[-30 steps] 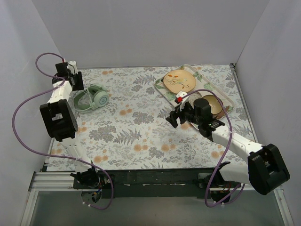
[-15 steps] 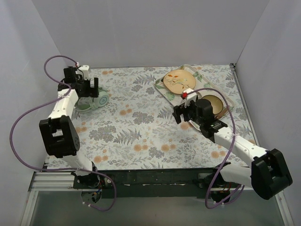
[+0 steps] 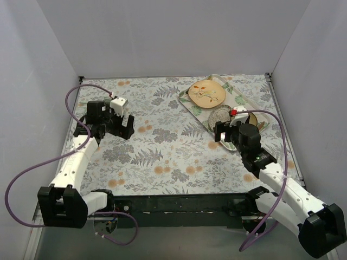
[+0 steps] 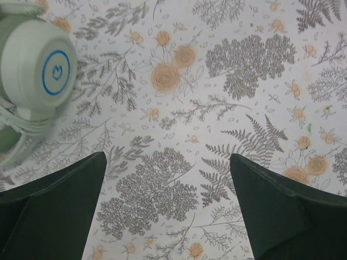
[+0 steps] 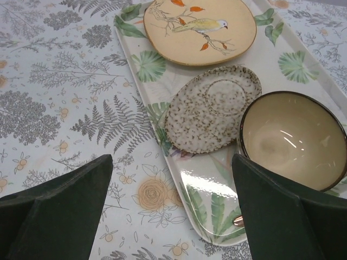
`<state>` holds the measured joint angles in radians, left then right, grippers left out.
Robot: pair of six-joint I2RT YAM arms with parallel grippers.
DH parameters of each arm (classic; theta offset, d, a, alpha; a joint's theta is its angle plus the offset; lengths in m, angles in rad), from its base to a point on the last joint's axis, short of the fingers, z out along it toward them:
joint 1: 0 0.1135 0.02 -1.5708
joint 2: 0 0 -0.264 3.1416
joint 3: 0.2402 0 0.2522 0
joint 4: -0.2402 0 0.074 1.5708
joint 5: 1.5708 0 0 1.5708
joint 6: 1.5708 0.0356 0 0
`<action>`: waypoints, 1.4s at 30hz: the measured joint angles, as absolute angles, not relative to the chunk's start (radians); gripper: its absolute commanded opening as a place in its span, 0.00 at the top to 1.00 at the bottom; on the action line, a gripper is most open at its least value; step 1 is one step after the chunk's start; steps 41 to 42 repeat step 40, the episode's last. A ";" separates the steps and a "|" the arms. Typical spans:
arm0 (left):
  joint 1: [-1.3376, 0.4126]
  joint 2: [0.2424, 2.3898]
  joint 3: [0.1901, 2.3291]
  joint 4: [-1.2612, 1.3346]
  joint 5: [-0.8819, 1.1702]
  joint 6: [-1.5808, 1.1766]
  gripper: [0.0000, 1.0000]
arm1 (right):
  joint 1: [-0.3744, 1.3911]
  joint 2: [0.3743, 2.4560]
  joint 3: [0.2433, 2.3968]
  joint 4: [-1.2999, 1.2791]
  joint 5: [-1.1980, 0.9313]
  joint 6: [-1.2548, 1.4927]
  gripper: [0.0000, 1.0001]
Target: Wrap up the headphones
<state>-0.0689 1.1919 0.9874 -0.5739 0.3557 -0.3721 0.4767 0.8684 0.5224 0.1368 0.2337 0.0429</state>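
Note:
The pale mint-green headphones point(image 4: 35, 67) show only in the left wrist view, at the upper left: one ear cup with a blue ring, thin cable strands bunched under it. In the top view my left arm covers them. My left gripper point(image 4: 167, 158) point(image 3: 122, 129) is open over bare tablecloth, to the right of that ear cup and apart from it. My right gripper point(image 5: 172, 160) point(image 3: 221, 135) is open too, hovering over the near left edge of the tray, nothing between its fingers.
A leaf-patterned tray point(image 5: 217, 184) point(image 3: 238, 97) lies at the back right. It holds a yellow bird plate point(image 5: 199, 27) point(image 3: 206, 93), a speckled dish point(image 5: 211, 111) point(image 3: 219, 115) and a beige bowl point(image 5: 290, 141). White walls enclose the table on three sides.
My left arm swung from the back-left corner toward the table's middle, past the headphones, and its gripper opened wide. My right arm drew back toward the near right.

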 measured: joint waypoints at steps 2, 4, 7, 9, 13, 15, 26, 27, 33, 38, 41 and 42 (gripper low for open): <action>-0.068 1.134 0.902 -0.563 0.355 -0.368 0.02 | 0.477 0.846 0.498 0.135 0.234 0.054 0.01; -0.068 1.083 0.805 -0.537 0.341 -0.364 0.02 | 0.477 0.831 0.479 0.130 0.234 0.070 0.02; -0.068 1.019 0.677 -0.491 0.305 -0.363 0.02 | 0.477 0.818 0.465 0.129 0.239 0.097 0.01; -0.068 0.976 0.612 -0.464 0.290 -0.364 0.02 | 0.477 0.806 0.458 0.128 0.242 0.114 0.02; -0.067 0.916 0.544 -0.413 0.281 -0.387 0.02 | 0.477 0.792 0.447 0.134 0.244 0.139 0.01; -0.067 0.907 0.530 -0.386 0.284 -0.396 0.02 | 0.477 0.788 0.442 0.133 0.244 0.151 0.01; -0.067 0.884 0.485 -0.358 0.297 -0.400 0.02 | 0.477 0.767 0.426 0.141 0.236 0.170 0.02; -0.067 0.884 0.485 -0.358 0.297 -0.400 0.02 | 0.477 0.765 0.426 0.141 0.236 0.170 0.01; -0.067 0.869 0.484 -0.358 0.299 -0.400 0.02 | 0.477 0.765 0.426 0.146 0.232 0.169 0.01; -0.067 0.860 0.483 -0.358 0.300 -0.400 0.02 | 0.477 0.765 0.424 0.155 0.227 0.170 0.01; -0.067 0.860 0.483 -0.358 0.300 -0.400 0.02 | 0.477 0.765 0.414 0.170 0.226 0.173 0.01; -0.067 0.860 0.483 -0.358 0.300 -0.400 0.02 | 0.477 0.765 0.414 0.170 0.226 0.173 0.01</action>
